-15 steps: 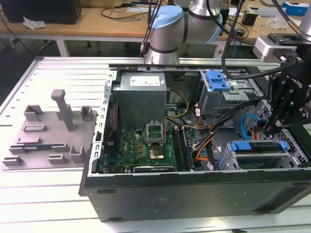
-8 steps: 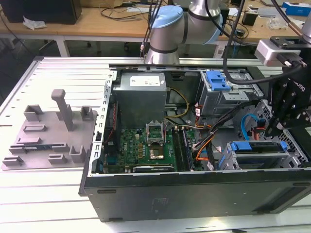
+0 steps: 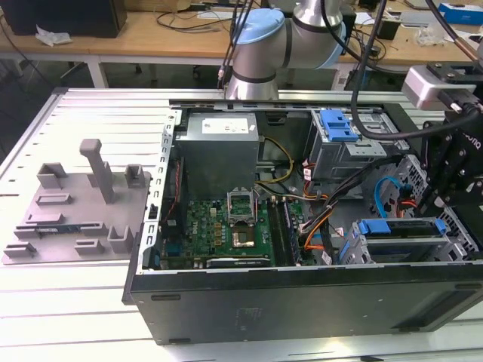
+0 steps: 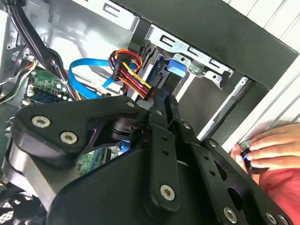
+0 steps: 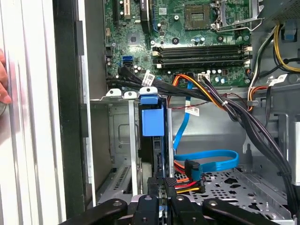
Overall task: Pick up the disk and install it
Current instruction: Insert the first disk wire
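metal and plastic, mostly matt

you see the gripper [image 4: 154, 117] in matt black metal, the disk [image 5: 152, 123] framed in smooth blue plastic, the computer case [image 3: 302, 302] in dull grey steel.

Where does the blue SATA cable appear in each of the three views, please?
Exterior view: the blue SATA cable loops inside the case, toward the exterior view's right.
Second wrist view: it arcs above the green board.
First wrist view: it loops over the perforated case floor.
Shared landmark: the orange, yellow and red power wires near it.
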### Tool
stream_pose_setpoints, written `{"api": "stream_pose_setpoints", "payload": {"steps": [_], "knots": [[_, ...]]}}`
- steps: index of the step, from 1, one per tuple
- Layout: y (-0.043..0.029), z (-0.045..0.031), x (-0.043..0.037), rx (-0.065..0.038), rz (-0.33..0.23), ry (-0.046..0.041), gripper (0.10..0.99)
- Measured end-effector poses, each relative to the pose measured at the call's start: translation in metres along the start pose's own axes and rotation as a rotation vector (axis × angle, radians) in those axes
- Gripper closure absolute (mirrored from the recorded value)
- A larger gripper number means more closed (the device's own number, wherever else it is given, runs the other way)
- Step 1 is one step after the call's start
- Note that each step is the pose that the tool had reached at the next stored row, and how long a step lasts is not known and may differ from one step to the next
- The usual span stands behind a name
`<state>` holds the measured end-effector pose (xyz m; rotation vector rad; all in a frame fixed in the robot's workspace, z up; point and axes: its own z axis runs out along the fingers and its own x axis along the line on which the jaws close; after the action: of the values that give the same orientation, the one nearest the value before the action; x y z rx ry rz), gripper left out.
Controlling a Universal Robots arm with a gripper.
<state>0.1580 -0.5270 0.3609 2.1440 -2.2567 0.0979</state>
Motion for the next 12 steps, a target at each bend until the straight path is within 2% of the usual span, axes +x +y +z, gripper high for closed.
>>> {"api": "stream_pose_setpoints", "payload": {"steps": [2, 12], "knots": [[-0.001, 0.0015, -0.0002, -0.01, -0.001, 0.0006, 0.918], [-0.0026, 0.0025, -0.0006, -0.011, -0.001, 0.0006, 0.918]]}}
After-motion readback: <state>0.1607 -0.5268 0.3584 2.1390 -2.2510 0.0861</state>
